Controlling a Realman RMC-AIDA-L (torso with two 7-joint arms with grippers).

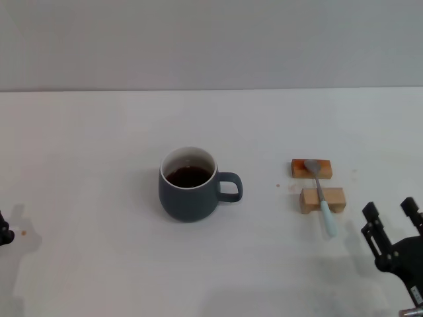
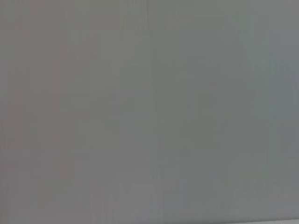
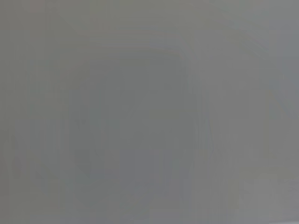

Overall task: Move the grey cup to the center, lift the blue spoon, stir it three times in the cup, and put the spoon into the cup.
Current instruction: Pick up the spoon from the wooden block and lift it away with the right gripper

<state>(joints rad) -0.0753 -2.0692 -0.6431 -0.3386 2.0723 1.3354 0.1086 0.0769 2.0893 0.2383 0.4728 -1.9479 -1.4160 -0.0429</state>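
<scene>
The grey cup (image 1: 188,187) stands upright on the white table, a little left of the middle, with dark brown liquid inside and its handle pointing right. The blue spoon (image 1: 322,198) lies across two small wooden blocks right of the cup, its metal bowl on the far block and its pale blue handle pointing toward me. My right gripper (image 1: 391,212) is open and empty, just right of and nearer than the spoon's handle end. My left gripper (image 1: 3,232) shows only as a dark sliver at the left edge. Both wrist views show only blank grey surface.
The far wooden block (image 1: 311,169) is orange-brown and the near block (image 1: 322,199) is pale. A grey wall runs behind the white table (image 1: 99,132). A small brown speck (image 1: 23,232) lies near the left edge.
</scene>
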